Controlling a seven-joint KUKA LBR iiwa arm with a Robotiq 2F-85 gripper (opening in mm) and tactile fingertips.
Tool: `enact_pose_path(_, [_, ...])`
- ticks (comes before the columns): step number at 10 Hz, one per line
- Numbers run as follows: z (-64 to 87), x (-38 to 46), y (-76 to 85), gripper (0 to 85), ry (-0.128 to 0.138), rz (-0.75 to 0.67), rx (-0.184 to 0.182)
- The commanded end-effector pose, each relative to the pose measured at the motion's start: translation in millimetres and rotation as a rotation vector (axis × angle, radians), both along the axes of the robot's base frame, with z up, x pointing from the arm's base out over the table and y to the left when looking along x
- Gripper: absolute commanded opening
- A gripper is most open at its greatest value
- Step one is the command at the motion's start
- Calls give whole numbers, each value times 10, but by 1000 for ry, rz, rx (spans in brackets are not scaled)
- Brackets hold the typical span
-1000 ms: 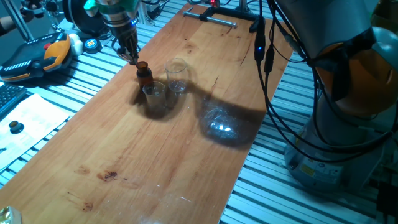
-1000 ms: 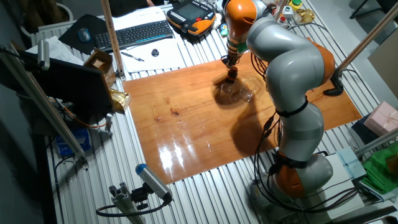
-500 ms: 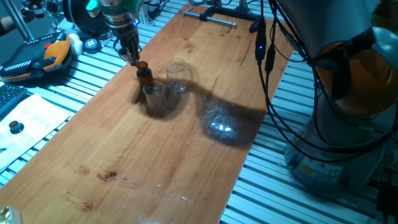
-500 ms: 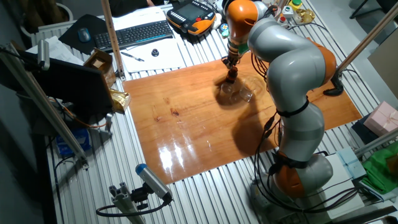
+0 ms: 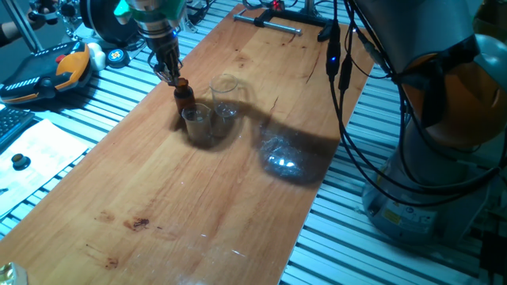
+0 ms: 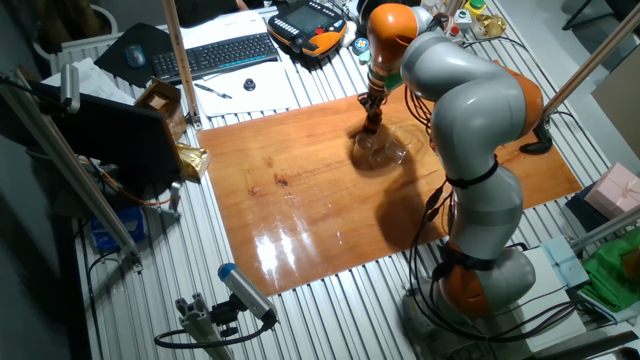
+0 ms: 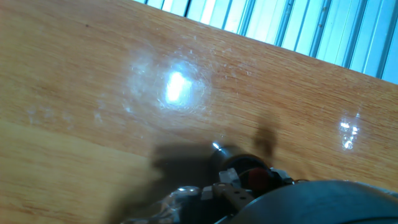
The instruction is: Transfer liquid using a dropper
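Note:
My gripper [image 5: 169, 74] hangs just above and left of the mouth of the small brown amber bottle [image 5: 184, 94], near the table's far left edge. Its fingers are part open around the dropper [image 7: 257, 178], whose red bulb and thin clear tip show blurred at the bottom of the hand view. The dropper is too small to make out in the fixed views. Two clear glass cups stand beside the bottle: a near cup [image 5: 196, 119] and a far cup [image 5: 226, 94]. In the other fixed view the gripper [image 6: 372, 104] is over the bottle [image 6: 372, 123].
The wooden table top [image 5: 198, 198] lies on a slatted aluminium bench. A metal clamp bar [image 5: 277, 25] lies at the far end. An orange-and-black pendant [image 5: 47, 71] and a keyboard [image 6: 215, 55] sit off the board. Black cables [image 5: 341, 71] hang at the right.
My gripper has lowered slightly, closer over the bottle's mouth. The bottle and cups have not moved.

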State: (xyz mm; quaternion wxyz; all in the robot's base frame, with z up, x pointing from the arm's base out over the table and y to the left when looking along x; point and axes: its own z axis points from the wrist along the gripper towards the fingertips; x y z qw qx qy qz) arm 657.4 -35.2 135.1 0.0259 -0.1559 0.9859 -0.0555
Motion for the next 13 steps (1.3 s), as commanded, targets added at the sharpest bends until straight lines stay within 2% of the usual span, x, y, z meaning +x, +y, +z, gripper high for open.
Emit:
enact_pose_path(1, [-7,-2,-4,323,-3,0,1])
enact_pose_path(5, [-43,-13,-17,307,-7,7,7])
enact_pose_path(13, [-66,-22,-16,190,1,20,12])
